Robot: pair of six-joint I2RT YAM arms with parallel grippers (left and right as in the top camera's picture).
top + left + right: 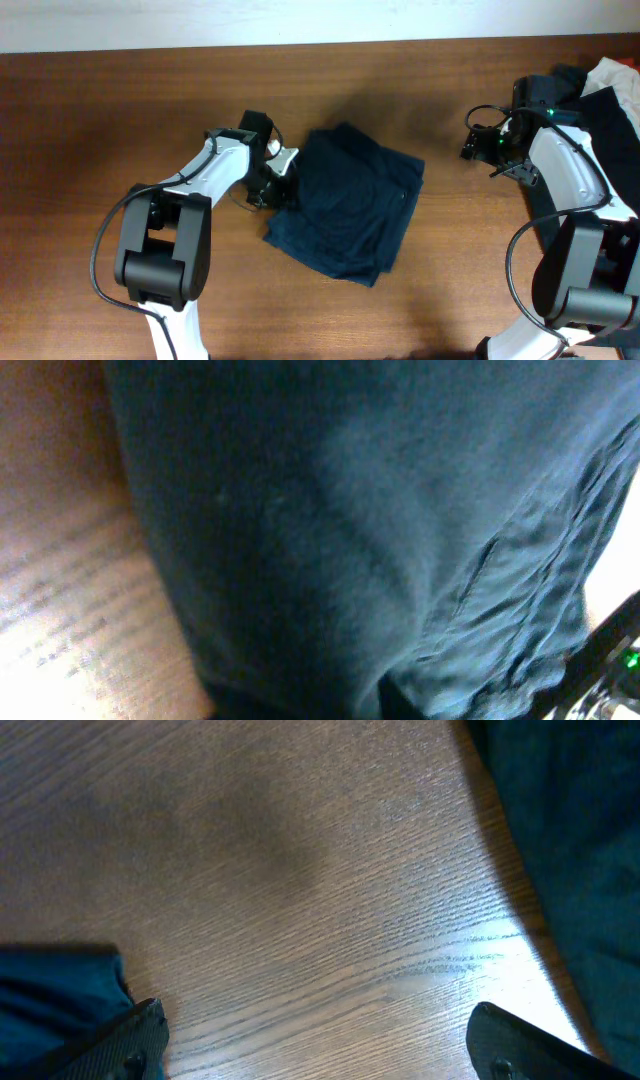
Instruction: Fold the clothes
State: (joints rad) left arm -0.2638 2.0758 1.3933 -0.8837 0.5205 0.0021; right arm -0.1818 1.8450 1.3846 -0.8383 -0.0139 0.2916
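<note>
The dark navy-blue garment (350,205) lies folded into a rough rectangle at the table's middle. My left gripper (276,186) is at its left edge, touching the fabric. In the left wrist view the navy fabric (380,510) fills nearly the whole frame and the fingers do not show clearly. My right gripper (478,142) is to the right of the garment, apart from it. Its fingers are spread wide over bare wood (315,1040) and hold nothing. A black garment (600,115) and a white piece (618,75) are heaped at the far right.
The brown wooden table (120,110) runs across the view. Dark fabric shows at the right edge (580,870) and the lower left corner (50,995) of the right wrist view. The pile lies behind my right arm.
</note>
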